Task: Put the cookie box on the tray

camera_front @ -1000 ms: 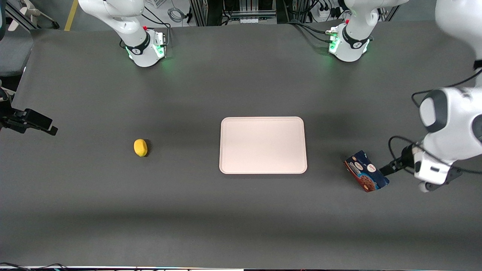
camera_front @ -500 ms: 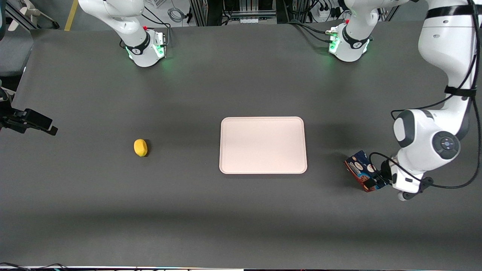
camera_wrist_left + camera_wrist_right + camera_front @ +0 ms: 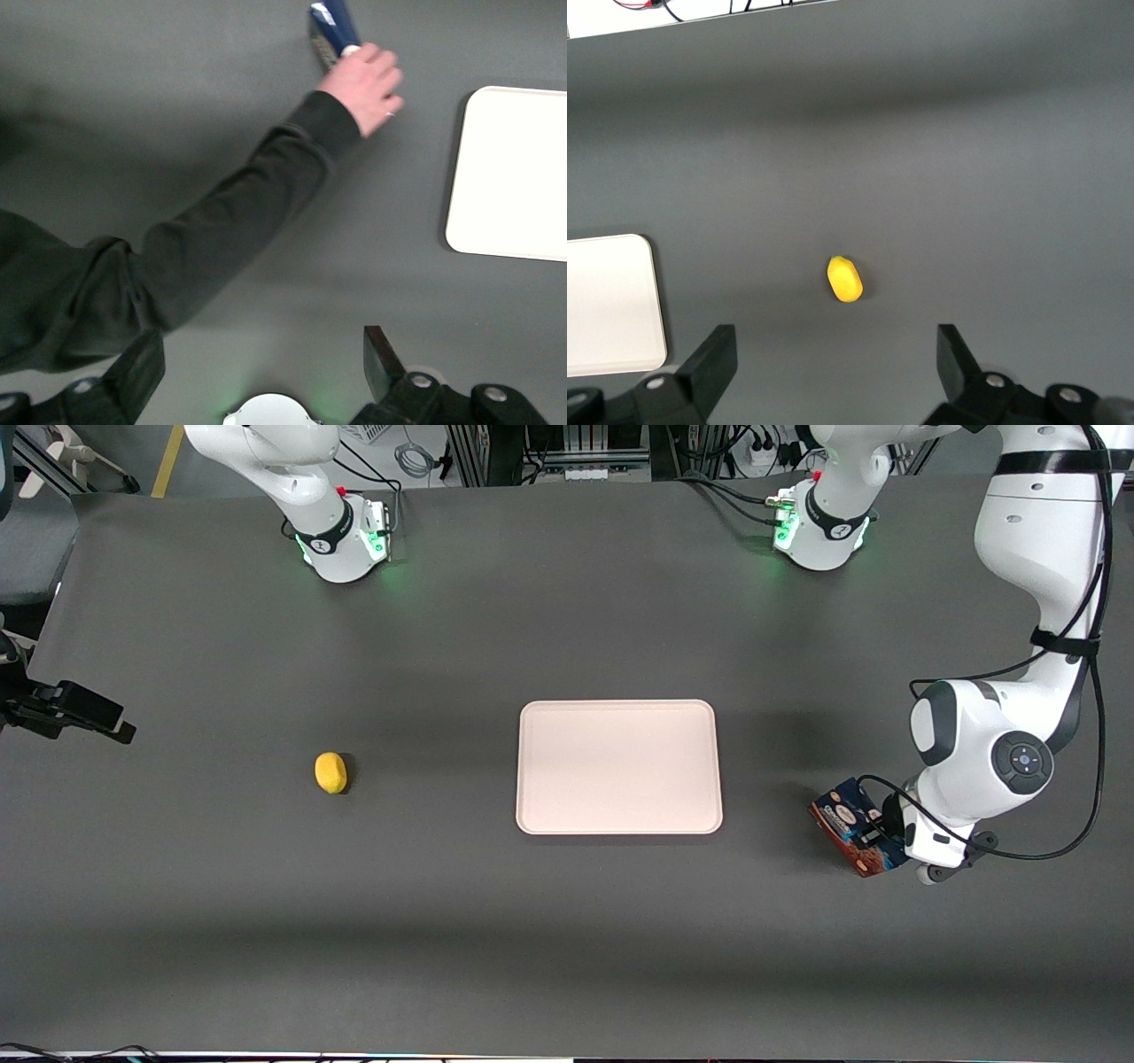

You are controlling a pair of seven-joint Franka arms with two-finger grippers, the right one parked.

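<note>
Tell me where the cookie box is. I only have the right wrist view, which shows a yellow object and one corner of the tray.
Observer: The cookie box lies on the table toward the working arm's end, beside the tray, not on it.
Operator: Report the gripper.
Observer: The gripper is at the box's edge toward the working arm's end.
Operator: Place the tray against the rest.
Observer: The tray lies between the box and the yellow object.

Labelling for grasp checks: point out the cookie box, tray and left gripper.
cookie box [image 3: 846,824], front view, printed top face.
tray [image 3: 620,705], front view, rim farthest from camera.
left gripper [image 3: 877,838], front view, fingertips' midpoint, at the cookie box.
</note>
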